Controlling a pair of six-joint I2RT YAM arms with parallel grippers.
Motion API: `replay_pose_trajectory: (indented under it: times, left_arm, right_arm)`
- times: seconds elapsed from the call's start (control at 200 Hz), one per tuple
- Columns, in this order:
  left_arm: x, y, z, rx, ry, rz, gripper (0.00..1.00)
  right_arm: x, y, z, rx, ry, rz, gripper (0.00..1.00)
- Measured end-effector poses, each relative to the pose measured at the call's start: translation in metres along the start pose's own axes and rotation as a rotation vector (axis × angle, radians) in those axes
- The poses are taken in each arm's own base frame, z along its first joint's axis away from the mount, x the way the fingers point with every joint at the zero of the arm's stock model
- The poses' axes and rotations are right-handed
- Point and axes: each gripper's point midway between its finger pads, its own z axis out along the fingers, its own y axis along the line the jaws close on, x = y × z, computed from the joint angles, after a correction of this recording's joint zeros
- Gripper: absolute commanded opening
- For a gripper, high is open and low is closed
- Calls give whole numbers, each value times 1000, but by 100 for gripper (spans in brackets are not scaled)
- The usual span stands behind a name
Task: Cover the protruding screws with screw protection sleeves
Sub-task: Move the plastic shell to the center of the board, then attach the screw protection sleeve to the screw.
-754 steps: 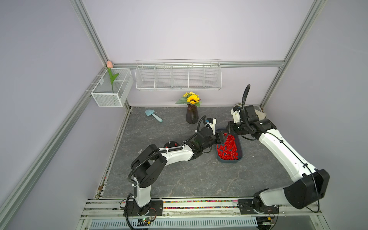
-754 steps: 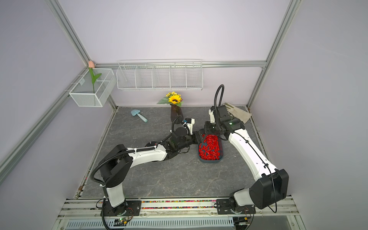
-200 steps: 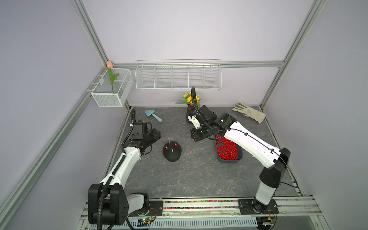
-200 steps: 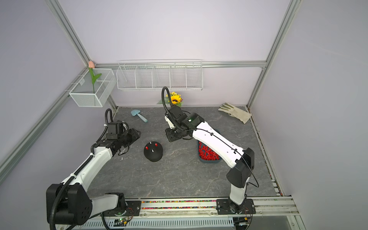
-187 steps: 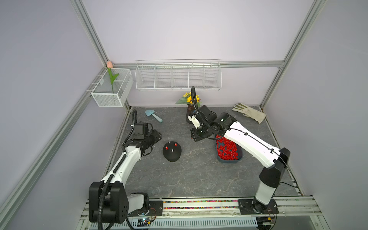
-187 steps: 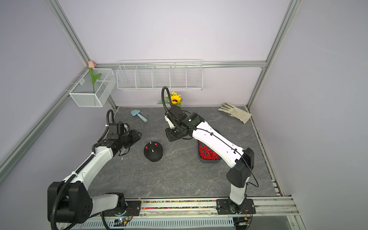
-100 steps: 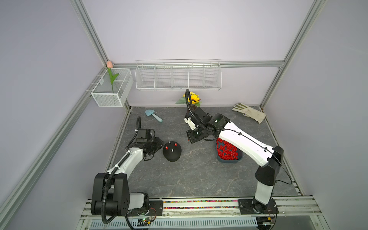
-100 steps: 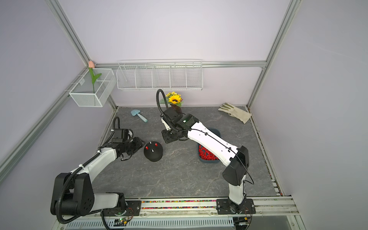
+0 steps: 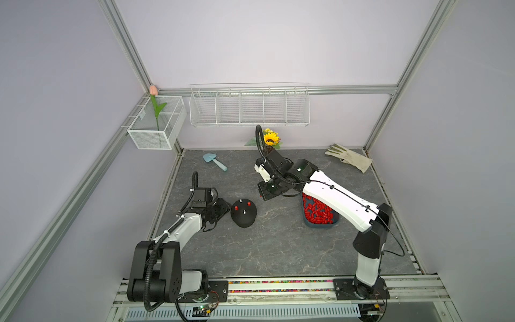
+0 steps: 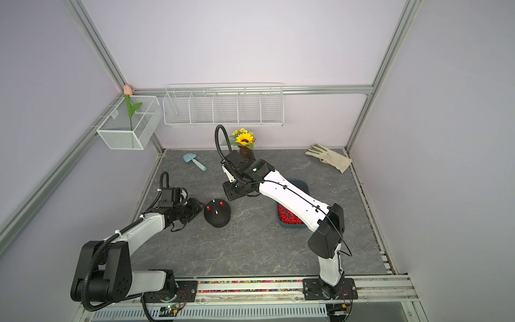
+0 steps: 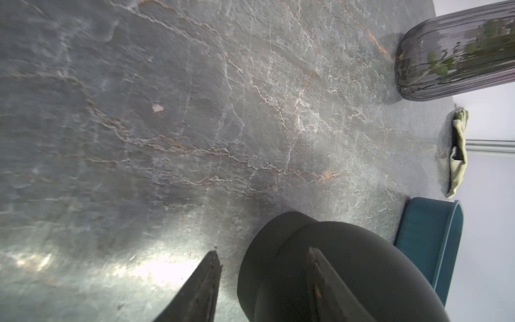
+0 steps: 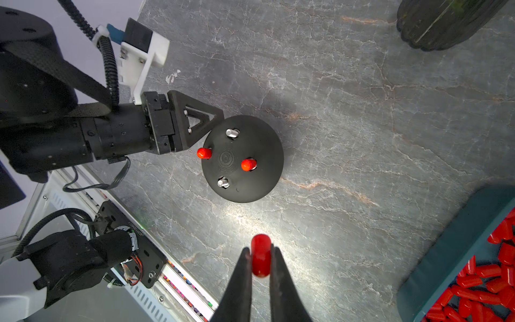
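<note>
The right gripper (image 12: 261, 267) pinches one red screw protection sleeve (image 12: 260, 258) above the table (image 12: 362, 125) near the black dome (image 12: 250, 189), where two protruding screws (image 12: 232, 133) stand bare and two wear red caps (image 12: 204, 153), while the left gripper (image 11: 262, 251), jaws parted, sits at the dome's rim.

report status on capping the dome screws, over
Right gripper shut on one small red plastic sleeve. Left gripper open at the black rounded dome's rim. Two thin silver studs bare, two capped red. Nothing blocking the dome.

Lilac walls (image 9: 250, 41), grey marbled floor (image 9: 278, 251), wire shelf (image 9: 249, 111)
</note>
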Motion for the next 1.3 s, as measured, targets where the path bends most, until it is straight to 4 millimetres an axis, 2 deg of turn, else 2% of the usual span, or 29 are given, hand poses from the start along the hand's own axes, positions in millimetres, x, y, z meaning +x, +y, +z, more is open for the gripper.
replay_pose_trajectory:
  times: [0.215, 0.51, 0.87, 1.07, 1.3]
  left_arm:
    - [5, -4, 3, 26, -9, -21, 51]
    - [27, -32, 11, 92, 19, 12, 51]
    - [49, -32, 19, 101, 42, 1, 51]
    - [50, -29, 19, 85, 42, 3, 51]
    - [49, -25, 17, 60, 29, 10, 51]
  right_arm:
    - [1, 2, 0, -1, 2, -3, 15]
    - [7, 7, 12, 13, 34, -19, 15]
    - [21, 9, 16, 44, 78, -35, 15]
    - [29, 13, 18, 48, 106, -47, 15]
    - [44, 15, 37, 68, 170, -55, 15]
